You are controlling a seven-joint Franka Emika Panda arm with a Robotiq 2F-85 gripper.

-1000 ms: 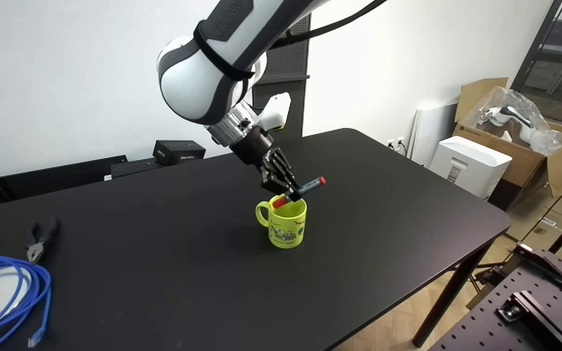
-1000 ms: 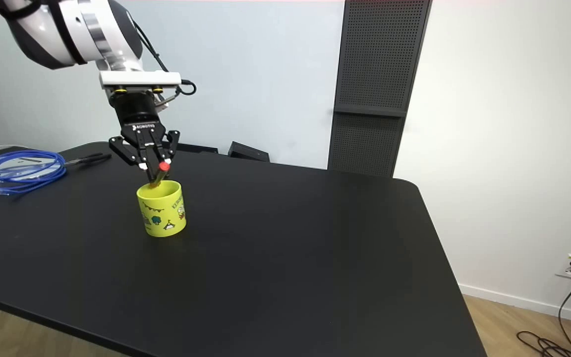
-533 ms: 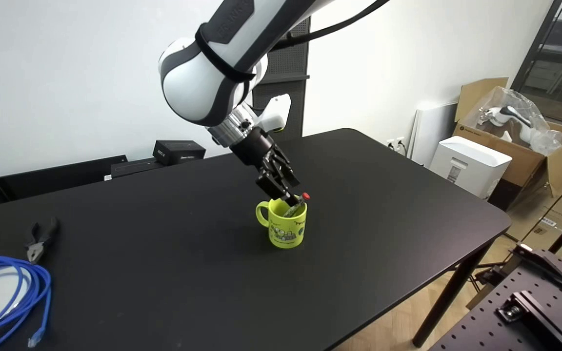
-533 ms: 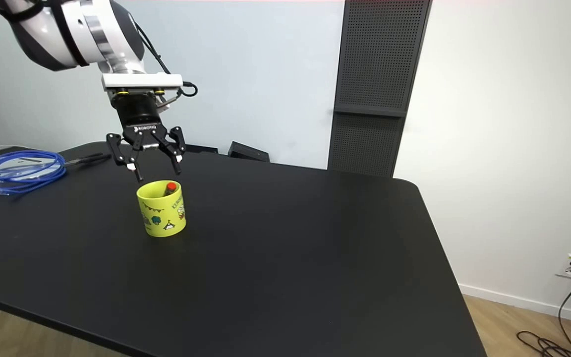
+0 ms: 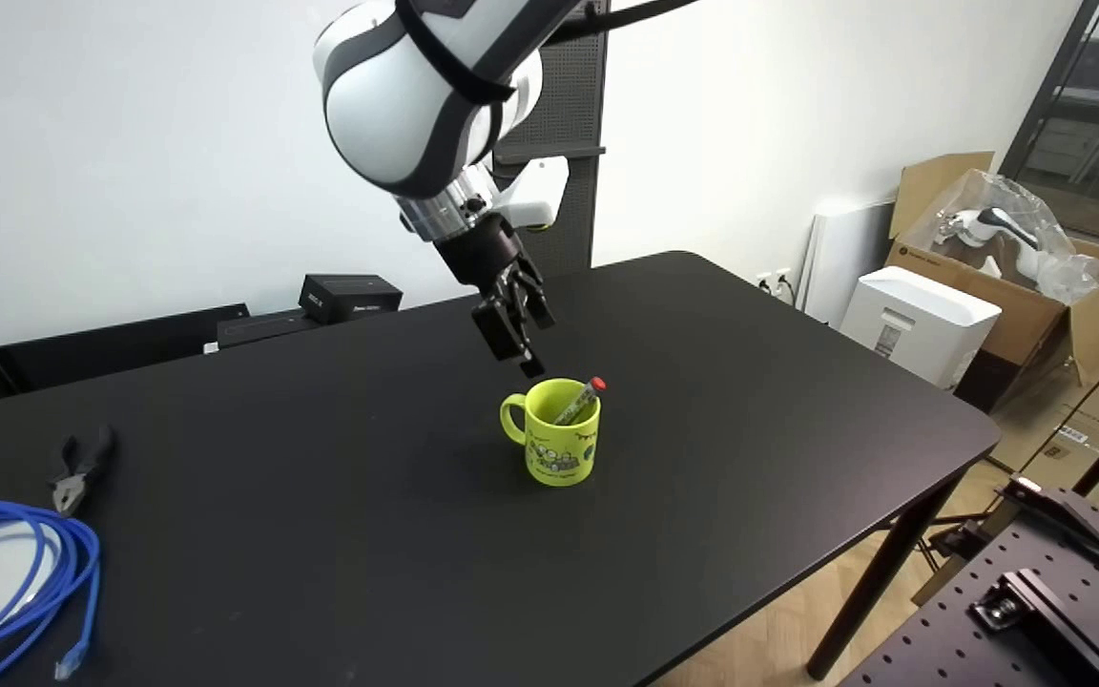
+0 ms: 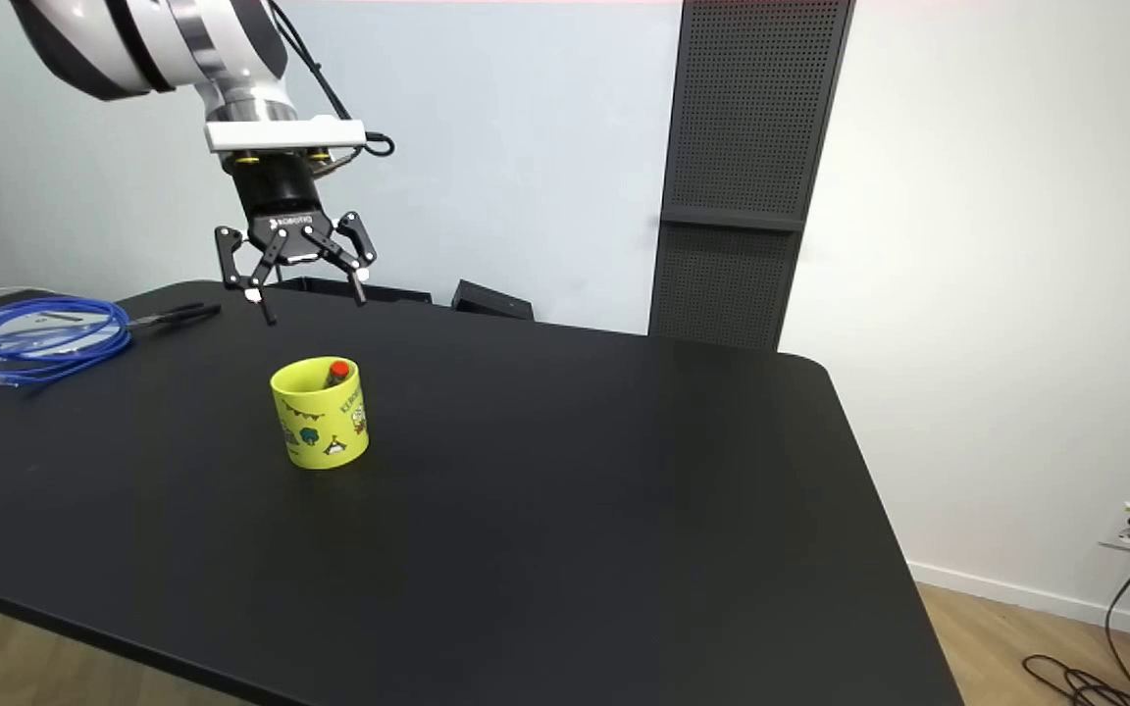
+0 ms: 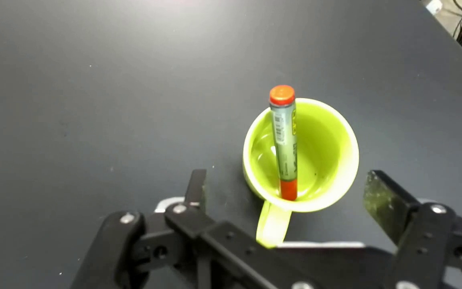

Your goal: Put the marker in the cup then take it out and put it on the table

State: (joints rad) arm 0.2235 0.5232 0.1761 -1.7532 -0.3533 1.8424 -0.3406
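Note:
The marker (image 7: 285,136), grey-green with red ends, leans inside the yellow-green cup (image 7: 327,140); one red end rises past the rim. Upright on the black table (image 6: 624,510), the cup (image 5: 561,448) shows its handle in an exterior view. My gripper (image 6: 316,310) is open, its fingers wide apart and nothing between them. It hangs above and behind the cup in both exterior views, touching neither cup nor marker. From the wrist, the fingers (image 7: 387,204) frame the cup on either side lower in the picture, and the handle is partly covered by the gripper body.
Pliers (image 5: 77,472) and a coil of blue cable (image 5: 82,553) lie on the table far to one side. Low black boxes (image 5: 349,298) stand along the back edge by the wall. A perforated workbench (image 5: 1036,611) stands off the table's corner.
The gripper has opened and let go of the marker, which dropped from its slanted hold over the rim into the cup. Since then the arm has risen and drawn back; the cup stayed put.

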